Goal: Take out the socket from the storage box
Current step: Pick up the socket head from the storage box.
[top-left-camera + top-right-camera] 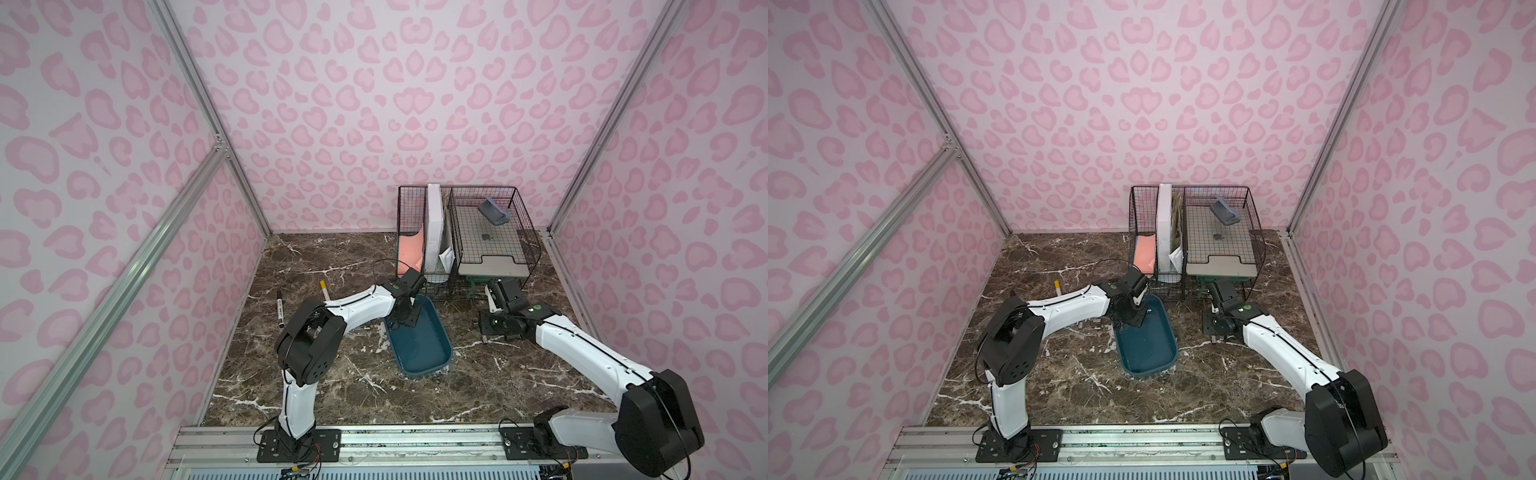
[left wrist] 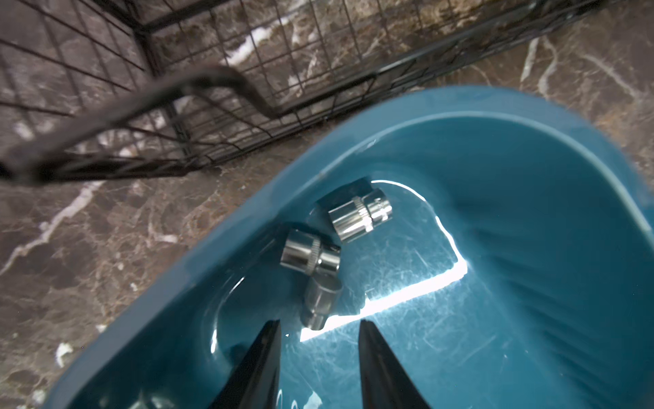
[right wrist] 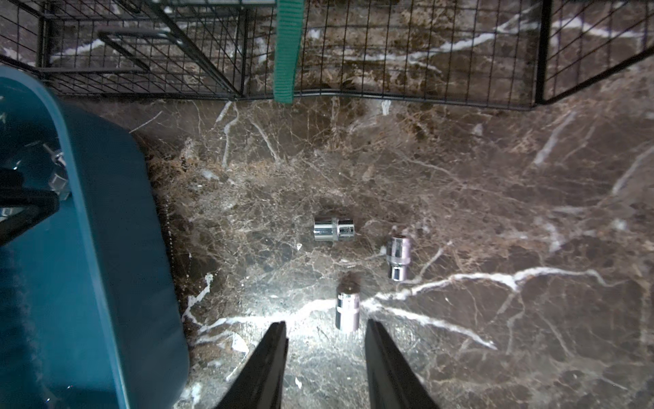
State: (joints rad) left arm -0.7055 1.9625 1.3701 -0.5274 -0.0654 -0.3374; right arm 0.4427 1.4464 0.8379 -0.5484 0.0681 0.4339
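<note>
This is a robot-lab test cell, not a lived-in room. Three walls (image 1: 374, 104) of pink leopard-print panel stand in bare aluminium profiles (image 1: 201, 95), boxing in a small marble-patterned tabletop (image 1: 332, 257). Along the 6 o'clock edge runs a slotted metal rail (image 1: 415, 444). The left arm (image 1: 297, 399) is bolted to it at 7 o'clock and the right arm (image 1: 582, 349) at 5 o'clock, with loose cables at both bases. The few props look staged: a black wire-mesh organiser (image 1: 409, 212) at 1 o'clock, a teal storage box (image 1: 419, 345) at centre, and a marker (image 1: 279, 309) at 9 o'clock.
</note>
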